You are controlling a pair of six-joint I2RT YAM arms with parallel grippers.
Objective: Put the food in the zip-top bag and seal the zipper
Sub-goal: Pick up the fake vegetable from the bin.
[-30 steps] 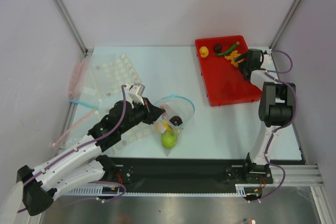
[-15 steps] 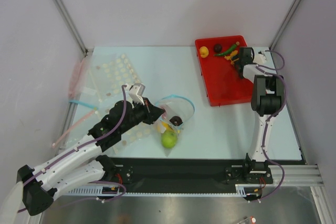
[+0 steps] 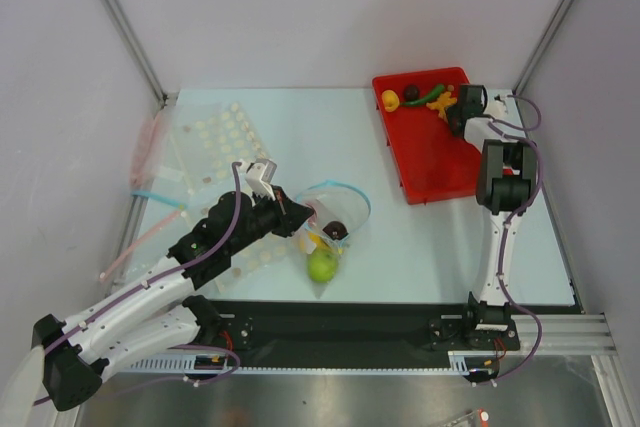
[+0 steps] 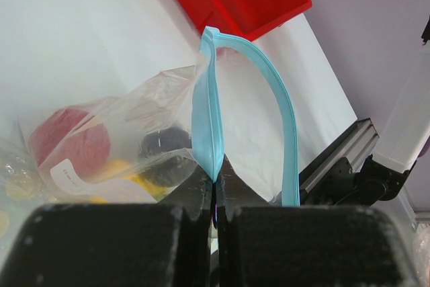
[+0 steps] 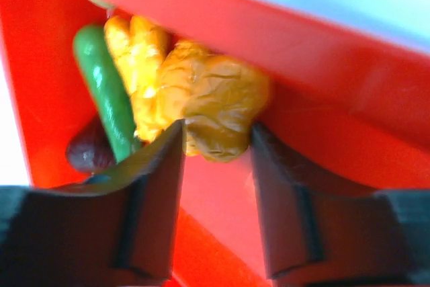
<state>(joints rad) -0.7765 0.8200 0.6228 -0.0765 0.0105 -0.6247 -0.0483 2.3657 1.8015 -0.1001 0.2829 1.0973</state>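
white table (image 3: 300, 137), one red tray (image 3: 440, 169), one zip-top bag (image 4: 161, 95), one green apple (image 3: 322, 265)

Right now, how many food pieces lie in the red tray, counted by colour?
yellow piece: 1
dark purple ball: 1
green chili: 1
orange bunch: 1
Total in the red tray: 4

Toy food (image 4: 74, 146) inside zip-top bag (image 4: 158, 95), tray (image 3: 432, 162) behind, rightward.
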